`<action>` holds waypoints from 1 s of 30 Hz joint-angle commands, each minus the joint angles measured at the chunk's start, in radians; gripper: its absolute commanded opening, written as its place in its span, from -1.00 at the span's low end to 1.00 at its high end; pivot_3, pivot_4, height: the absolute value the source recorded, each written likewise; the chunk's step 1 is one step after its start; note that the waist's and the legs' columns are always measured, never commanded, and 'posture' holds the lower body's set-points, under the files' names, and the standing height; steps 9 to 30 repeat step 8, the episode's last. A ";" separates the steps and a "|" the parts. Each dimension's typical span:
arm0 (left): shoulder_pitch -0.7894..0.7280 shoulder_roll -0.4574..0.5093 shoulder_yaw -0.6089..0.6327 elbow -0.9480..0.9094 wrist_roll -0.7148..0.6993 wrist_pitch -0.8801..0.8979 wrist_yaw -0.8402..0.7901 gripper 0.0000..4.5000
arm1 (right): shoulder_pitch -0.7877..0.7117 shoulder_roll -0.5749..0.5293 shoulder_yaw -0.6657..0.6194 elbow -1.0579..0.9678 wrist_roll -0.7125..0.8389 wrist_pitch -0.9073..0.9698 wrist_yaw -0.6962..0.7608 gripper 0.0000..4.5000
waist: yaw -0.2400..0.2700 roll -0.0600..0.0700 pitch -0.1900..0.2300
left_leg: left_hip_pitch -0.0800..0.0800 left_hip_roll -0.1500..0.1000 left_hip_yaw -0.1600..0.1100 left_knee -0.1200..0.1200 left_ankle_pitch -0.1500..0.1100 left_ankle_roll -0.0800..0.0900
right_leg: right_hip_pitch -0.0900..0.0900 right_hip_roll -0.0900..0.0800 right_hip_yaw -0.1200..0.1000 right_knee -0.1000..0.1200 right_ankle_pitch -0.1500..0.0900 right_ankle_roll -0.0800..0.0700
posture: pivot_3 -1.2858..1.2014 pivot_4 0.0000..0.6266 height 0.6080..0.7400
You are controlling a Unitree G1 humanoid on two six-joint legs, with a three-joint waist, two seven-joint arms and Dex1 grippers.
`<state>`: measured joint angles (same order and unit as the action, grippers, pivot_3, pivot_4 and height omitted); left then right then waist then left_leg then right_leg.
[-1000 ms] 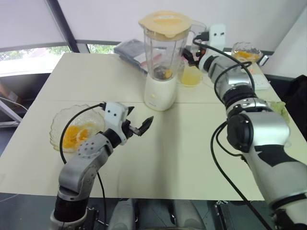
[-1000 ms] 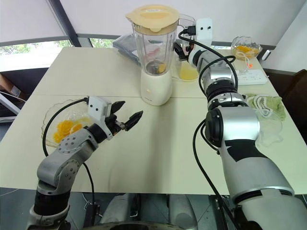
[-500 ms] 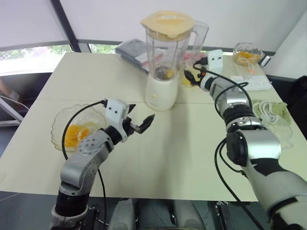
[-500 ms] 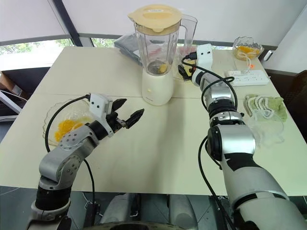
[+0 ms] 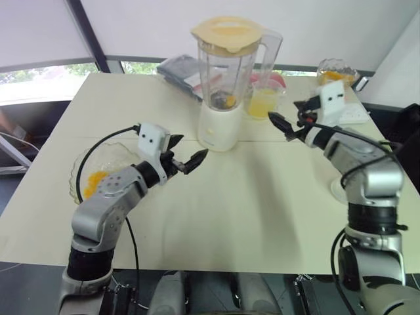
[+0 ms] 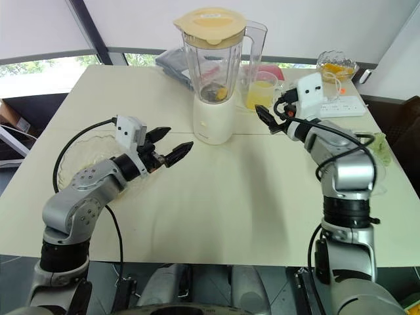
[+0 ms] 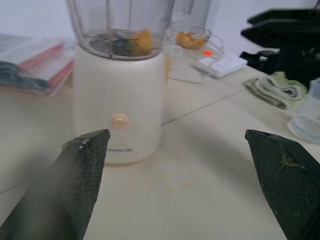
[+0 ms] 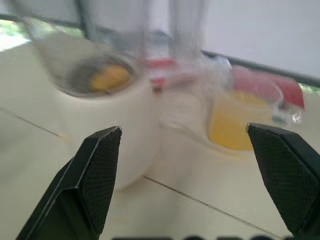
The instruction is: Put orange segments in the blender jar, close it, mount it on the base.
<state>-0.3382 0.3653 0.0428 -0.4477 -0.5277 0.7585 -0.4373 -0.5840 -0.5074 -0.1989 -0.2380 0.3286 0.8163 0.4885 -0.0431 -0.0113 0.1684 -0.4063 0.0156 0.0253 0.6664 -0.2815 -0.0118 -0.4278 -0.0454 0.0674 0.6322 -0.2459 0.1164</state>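
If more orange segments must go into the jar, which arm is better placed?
Probably the left: its open gripper is beside the glass bowl holding orange segments; the right gripper is across the table.

table | base | juice cup | glass bowl | power strip

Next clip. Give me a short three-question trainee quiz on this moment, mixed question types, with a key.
1. True or false: the blender jar sits on the base with its lid on.
2. Which is holding something? A) left end effector B) right end effector C) neither
3. Fill in: beside the left arm, the scalloped glass bowl holds orange ____.

Key: 1 true; 2 C, both open and empty; 3 segments.
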 commanded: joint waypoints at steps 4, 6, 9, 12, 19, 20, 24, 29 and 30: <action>-0.017 0.060 0.088 -0.027 -0.065 0.026 -0.019 1.00 | 0.164 -0.106 -0.162 -0.401 0.236 0.220 0.054 0.86 | 0.007 -0.001 0.000 | -0.001 0.000 -0.001 0.000 0.000 0.000 | 0.000 0.000 0.000 0.000 0.000 0.000 | 0.03 -0.52 1.00; -0.014 0.070 0.098 -0.033 -0.076 0.031 -0.016 1.00 | 0.197 -0.128 -0.209 -0.451 0.295 0.257 0.059 0.86 | 0.006 -0.001 0.000 | -0.001 -0.001 0.000 0.001 0.000 0.000 | 0.000 -0.001 0.000 -0.001 0.000 0.000 | 0.03 -0.52 1.00; -0.012 0.070 0.117 -0.041 -0.086 0.032 0.000 1.00 | 0.233 -0.145 -0.256 -0.493 0.342 0.291 0.055 0.86 | 0.005 -0.001 0.000 | -0.001 -0.001 0.000 0.001 0.000 0.000 | 0.001 -0.001 0.000 -0.002 0.000 0.000 | 0.03 -0.52 1.00; -0.012 0.070 0.117 -0.041 -0.086 0.032 0.000 1.00 | 0.233 -0.145 -0.256 -0.493 0.342 0.291 0.055 0.86 | 0.005 -0.001 0.000 | -0.001 -0.001 0.000 0.001 0.000 0.000 | 0.001 -0.001 0.000 -0.002 0.000 0.000 | 0.03 -0.52 1.00; -0.012 0.070 0.117 -0.041 -0.086 0.032 0.000 1.00 | 0.233 -0.145 -0.256 -0.493 0.342 0.291 0.055 0.86 | 0.005 -0.001 0.000 | -0.001 -0.001 0.000 0.001 0.000 0.000 | 0.001 -0.001 0.000 -0.002 0.000 0.000 | 0.03 -0.52 1.00; -0.012 0.070 0.117 -0.041 -0.086 0.032 0.000 1.00 | 0.233 -0.145 -0.256 -0.493 0.342 0.291 0.055 0.86 | 0.005 -0.001 0.000 | -0.001 -0.001 0.000 0.001 0.000 0.000 | 0.001 -0.001 0.000 -0.002 0.000 0.000 | 0.03 -0.52 1.00; -0.012 0.070 0.117 -0.041 -0.086 0.032 0.000 1.00 | 0.233 -0.145 -0.256 -0.493 0.342 0.291 0.055 0.86 | 0.005 -0.001 0.000 | -0.001 -0.001 0.000 0.001 0.000 0.000 | 0.001 -0.001 0.000 -0.002 0.000 0.000 | 0.03 -0.52 1.00; -0.012 0.070 0.117 -0.041 -0.086 0.032 0.000 1.00 | 0.233 -0.145 -0.256 -0.493 0.342 0.291 0.055 0.86 | 0.005 -0.001 0.000 | -0.001 -0.001 0.000 0.001 0.000 0.000 | 0.001 -0.001 0.000 -0.002 0.000 0.000 | 0.03 -0.52 1.00; -0.012 0.070 0.117 -0.041 -0.086 0.032 0.000 1.00 | 0.233 -0.145 -0.256 -0.493 0.342 0.291 0.055 0.86 | 0.005 -0.001 0.000 | -0.001 -0.001 0.000 0.001 0.000 0.000 | 0.001 -0.001 0.000 -0.002 0.000 0.000 | 0.03 -0.52 1.00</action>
